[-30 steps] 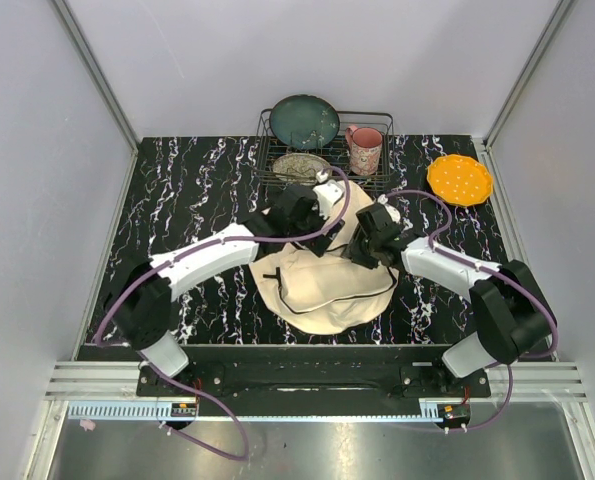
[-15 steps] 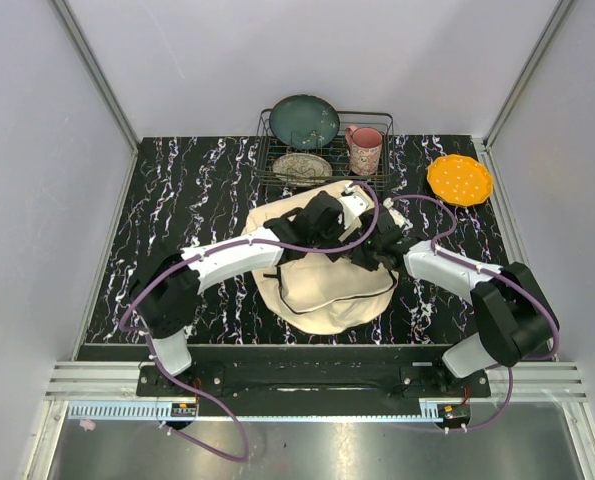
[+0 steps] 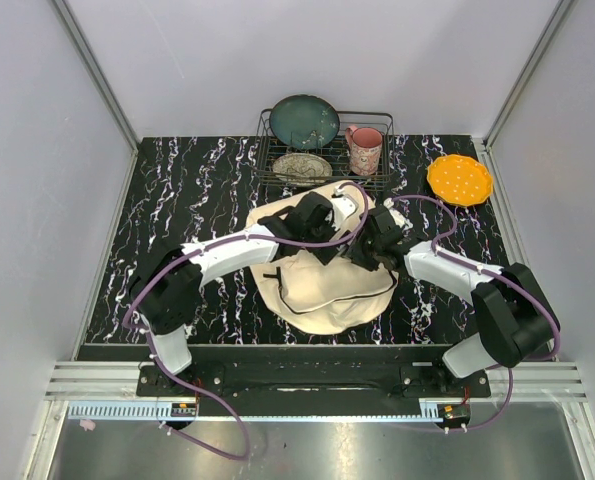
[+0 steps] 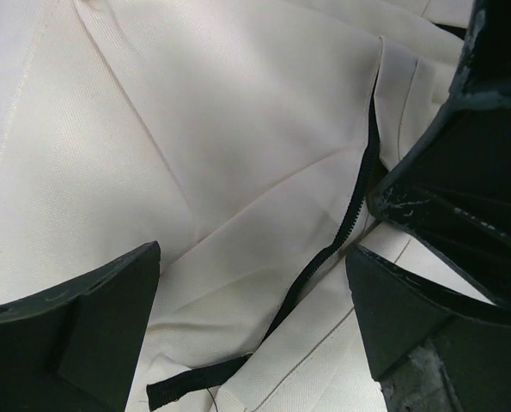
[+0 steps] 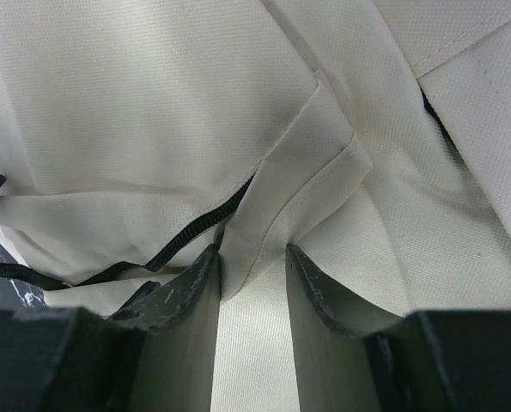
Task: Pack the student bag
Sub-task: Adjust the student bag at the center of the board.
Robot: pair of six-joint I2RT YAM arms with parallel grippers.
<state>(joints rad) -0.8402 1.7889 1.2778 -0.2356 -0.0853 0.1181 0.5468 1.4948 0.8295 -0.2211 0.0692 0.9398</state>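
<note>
On the black table (image 3: 177, 190), the right gripper (image 5: 253, 257) pinches a thin fold of the bag (image 5: 152, 103), which may slip before the wide-open left gripper (image 4: 251, 253) closes.

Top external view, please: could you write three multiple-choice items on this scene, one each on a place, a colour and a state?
1. Where is the orange plate relative to the wire rack?
A. inside it
B. right of it, on the table
C. left of it

2. What colour is the mug in the rack?
A. blue
B. white
C. pink

3. How is the left claw over the student bag?
A. open
B. shut on a strap
C. shut on the mug

1 B: it lies on the tabletop past the rack's right end.
2 C: its body is pink.
3 A: its jaws stand wide apart over bag fabric.
</note>
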